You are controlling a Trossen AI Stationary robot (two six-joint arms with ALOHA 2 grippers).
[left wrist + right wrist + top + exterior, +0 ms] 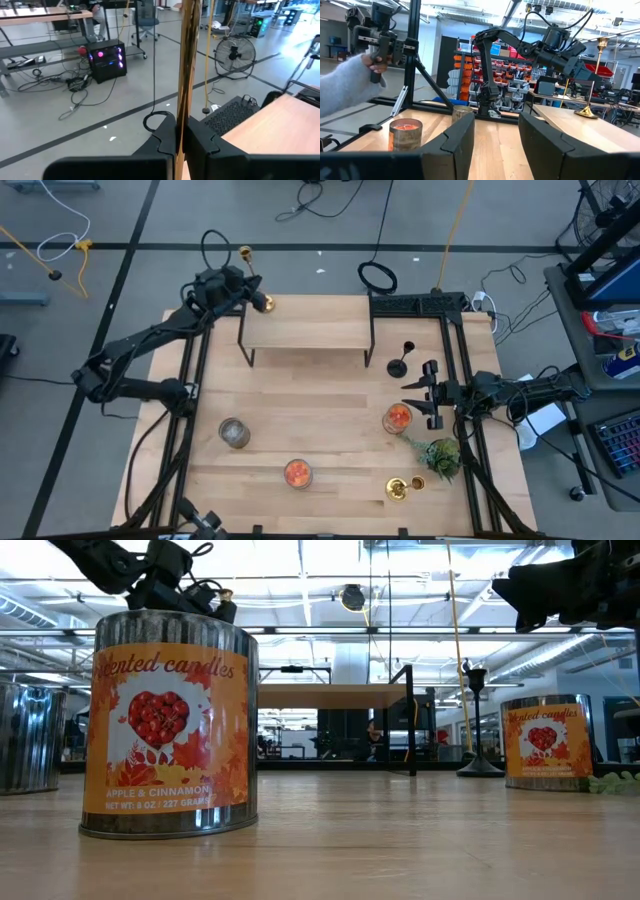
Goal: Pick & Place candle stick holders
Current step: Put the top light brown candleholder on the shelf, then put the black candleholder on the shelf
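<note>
My left gripper [243, 283] is shut on a tall gold candle stick holder [254, 278] at the far left corner of the raised wooden shelf [305, 330]. The holder also shows in the right wrist view [593, 75]. The short black holder [400, 361] stands on its base to the right of the shelf. A second gold holder [398, 488] stands near the table's near right, beside the green sprig [440, 454]. My right gripper [424, 393] is open and empty, near the right edge between the black holder and a candle tin. My left gripper pinches the gold holder's slim stem [181, 131] between its two fingers, about halfway up. The fingers come roughly level from the table's left and lie across the stem. The holder stands about upright, and its flared base [585, 114] appears to rest on the shelf top.
Three candle tins stand on the table [234, 432], [298, 473], [397, 418]. The one at the near middle fills the front of the low view [168, 730]. A person's grey-sleeved hand [350, 87] holds a device beyond the table. Bare wood lies in the table's middle.
</note>
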